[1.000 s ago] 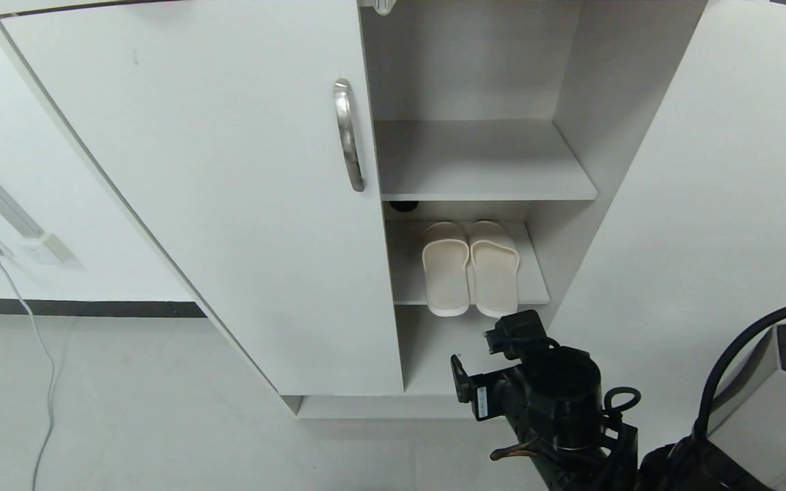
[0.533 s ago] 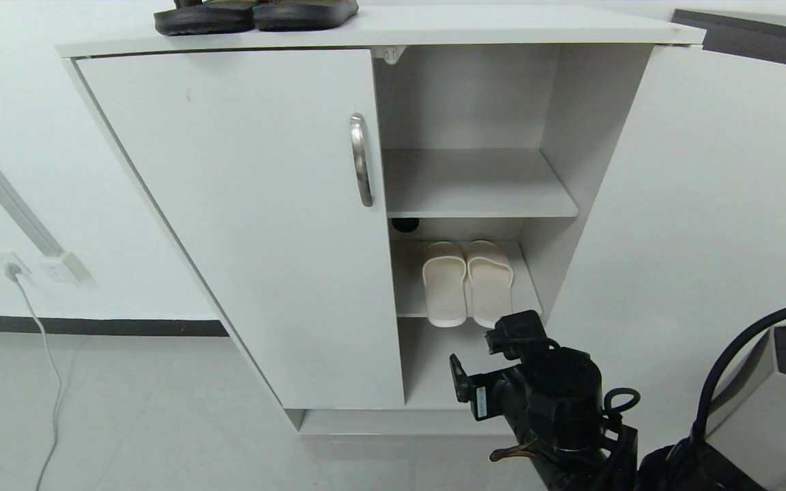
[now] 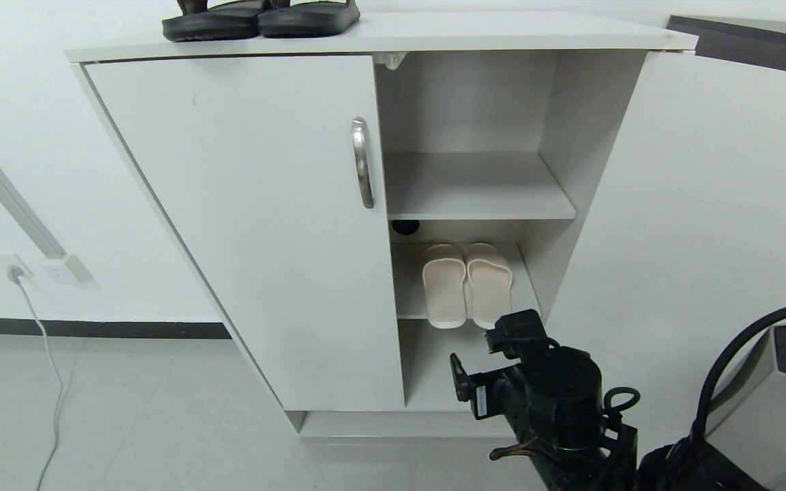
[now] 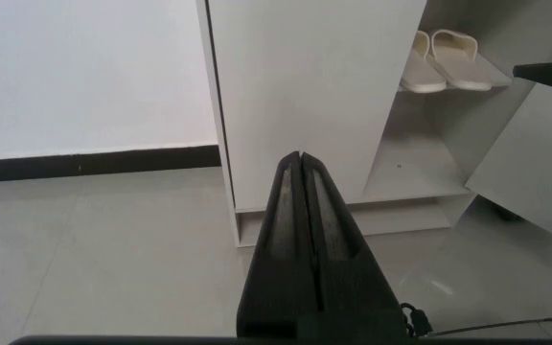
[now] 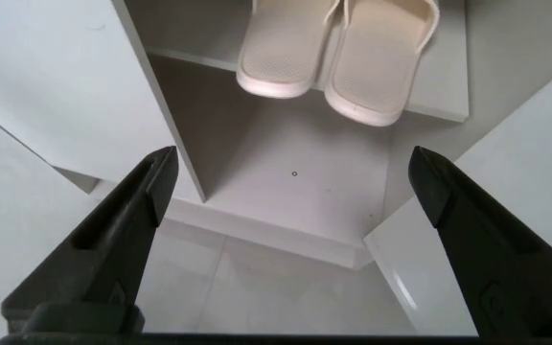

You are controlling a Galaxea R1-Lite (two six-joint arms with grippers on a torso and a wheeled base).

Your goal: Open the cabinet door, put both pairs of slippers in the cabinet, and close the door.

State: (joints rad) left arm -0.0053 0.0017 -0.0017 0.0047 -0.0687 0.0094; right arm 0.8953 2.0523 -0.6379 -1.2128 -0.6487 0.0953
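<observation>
The white cabinet (image 3: 379, 31) stands with its right door (image 3: 700, 218) swung open and its left door (image 3: 256, 225) shut, a metal handle (image 3: 362, 162) on it. A cream pair of slippers (image 3: 467, 283) lies on the middle shelf, also seen as the cream pair of slippers (image 5: 338, 48) and slippers (image 4: 448, 59). A black pair of slippers (image 3: 260, 17) sits on the cabinet top. My right gripper (image 5: 290, 206) is open, low in front of the open compartment. My left gripper (image 4: 300, 192) is shut with nothing in it, low over the floor before the left door.
A wall socket with a grey cable (image 3: 48, 368) is on the wall at the left. The upper shelf (image 3: 475, 187) and bottom compartment (image 5: 295, 172) hold nothing. Grey tiled floor (image 3: 134, 416) lies in front of the cabinet.
The head camera has tilted up, so the cabinet top and the black slippers have come into view. The arms have not visibly moved.
</observation>
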